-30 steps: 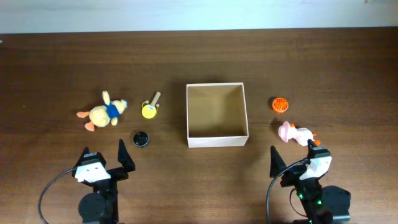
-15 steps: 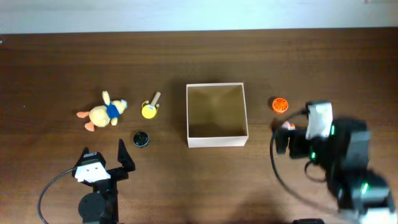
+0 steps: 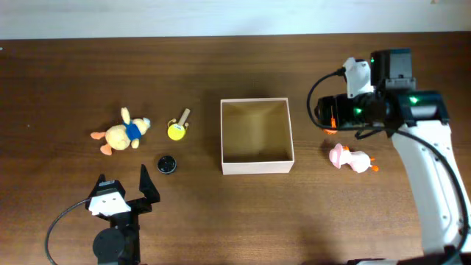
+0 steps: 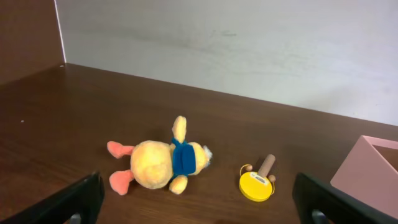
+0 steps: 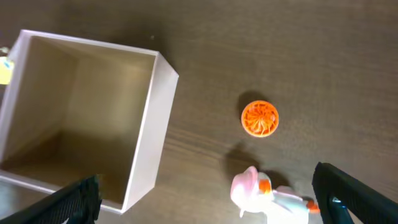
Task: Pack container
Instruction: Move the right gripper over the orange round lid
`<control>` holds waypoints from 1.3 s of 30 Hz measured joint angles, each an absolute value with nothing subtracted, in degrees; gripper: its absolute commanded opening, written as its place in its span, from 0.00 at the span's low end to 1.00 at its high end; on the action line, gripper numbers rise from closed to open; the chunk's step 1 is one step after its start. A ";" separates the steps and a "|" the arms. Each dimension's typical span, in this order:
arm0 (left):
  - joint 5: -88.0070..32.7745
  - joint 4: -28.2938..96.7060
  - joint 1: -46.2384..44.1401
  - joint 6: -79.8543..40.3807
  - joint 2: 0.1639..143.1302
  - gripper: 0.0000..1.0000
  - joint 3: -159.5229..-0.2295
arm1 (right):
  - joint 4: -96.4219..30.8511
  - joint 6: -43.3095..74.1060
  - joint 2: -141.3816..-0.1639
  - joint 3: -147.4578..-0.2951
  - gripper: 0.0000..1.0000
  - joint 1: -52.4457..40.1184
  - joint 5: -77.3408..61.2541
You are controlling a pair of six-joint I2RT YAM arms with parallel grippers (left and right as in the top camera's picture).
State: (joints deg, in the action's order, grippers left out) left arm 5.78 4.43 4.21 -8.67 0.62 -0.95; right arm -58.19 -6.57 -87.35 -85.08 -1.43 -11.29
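Note:
The container (image 3: 257,168), a square shallow cardboard box, stands mid-table with nothing inside; it also shows as container (image 5: 144,130) and container (image 4: 372,169). My right gripper (image 3: 329,118) hangs open and holds nothing, just right of the box and above an orange ball (image 5: 260,118). A pink-and-white duck (image 3: 349,159), also duck (image 5: 268,198), lies just nearer than the ball. From the wrist, the right gripper (image 5: 208,202) frames the box wall and the duck. My left gripper (image 3: 124,182), also left gripper (image 4: 199,208), rests open near the front edge, facing a yellow plush duck (image 4: 163,163).
Left of the box lie the plush duck (image 3: 121,134) with a blue scarf, a yellow disc toy on a wooden handle (image 3: 176,129), also disc toy (image 4: 256,185), and a small black disc (image 3: 167,163). A pale wall runs along the table's far edge.
My right arm rose from the front edge and moved toward the far side of the table, stopping over the orange ball and uncovering the pink duck. The left arm and toys stayed put.

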 measured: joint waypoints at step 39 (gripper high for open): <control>5.78 4.43 4.21 -8.67 0.62 0.99 -0.95 | -45.04 -5.93 -116.09 -85.30 0.89 5.56 -10.41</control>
